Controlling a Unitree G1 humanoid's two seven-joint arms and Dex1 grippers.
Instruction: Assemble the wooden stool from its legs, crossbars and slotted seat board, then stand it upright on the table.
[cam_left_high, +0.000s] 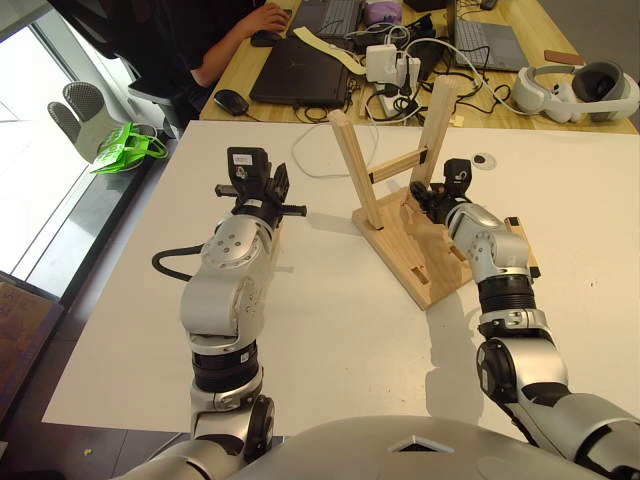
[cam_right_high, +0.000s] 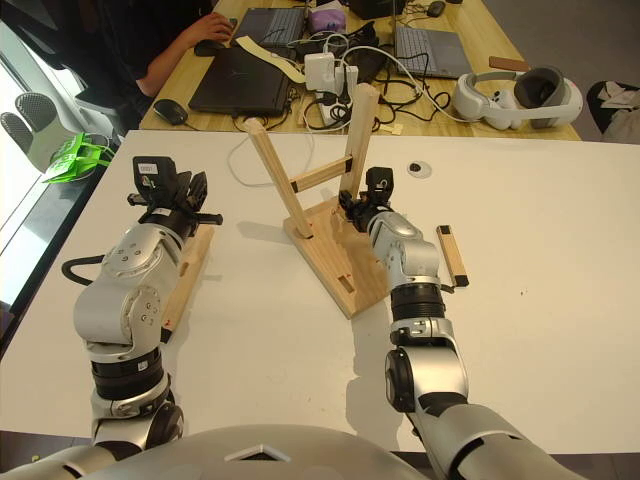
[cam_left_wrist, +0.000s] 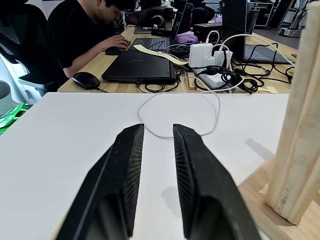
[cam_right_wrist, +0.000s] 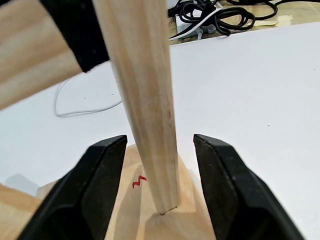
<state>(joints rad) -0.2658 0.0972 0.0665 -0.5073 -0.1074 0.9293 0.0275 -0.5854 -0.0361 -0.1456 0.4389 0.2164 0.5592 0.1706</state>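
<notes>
Clutter first, from the head cameras: on the far desk (cam_left_high: 528, 25) sit a dark laptop (cam_left_high: 300, 72), a mouse (cam_left_high: 231, 101), a knot of cables (cam_left_high: 400, 75) and a headset (cam_left_high: 575, 90). A white cable (cam_left_high: 318, 152) loops onto the white table (cam_left_high: 120, 330). Mid-table, the seat board (cam_left_high: 393, 250) lies flat with two legs (cam_left_high: 355, 170) rising out of it, leaning apart, and a crossbar (cam_left_high: 398, 167) bridges them. The right gripper (cam_left_high: 428, 197) sits low at the base of the right-hand leg, and its forearm covers the board's right edge. Left of the stool, the left gripper (cam_left_high: 272, 190) hovers over the table, apart from the wood. A loose leg (cam_right_high: 185, 280) lies partly under the left forearm. A short loose bar (cam_right_high: 452, 255) rests just right of the right arm.

Left wrist now: two black fingers (cam_left_wrist: 127, 175) stand a narrow gap apart with nothing between them. Bare table and the cable loop lie beyond. One pale leg and a corner of the board are cut off at the frame's edge.

Right wrist: the fingers are spread wide either side of the pale leg, with daylight on both sides and no contact. A small red mark (cam_right_wrist: 139, 181) shows on the board beside the joint. The crossbar is a blur up close, and I can't tell how deep the leg sits in its slot.
</notes>
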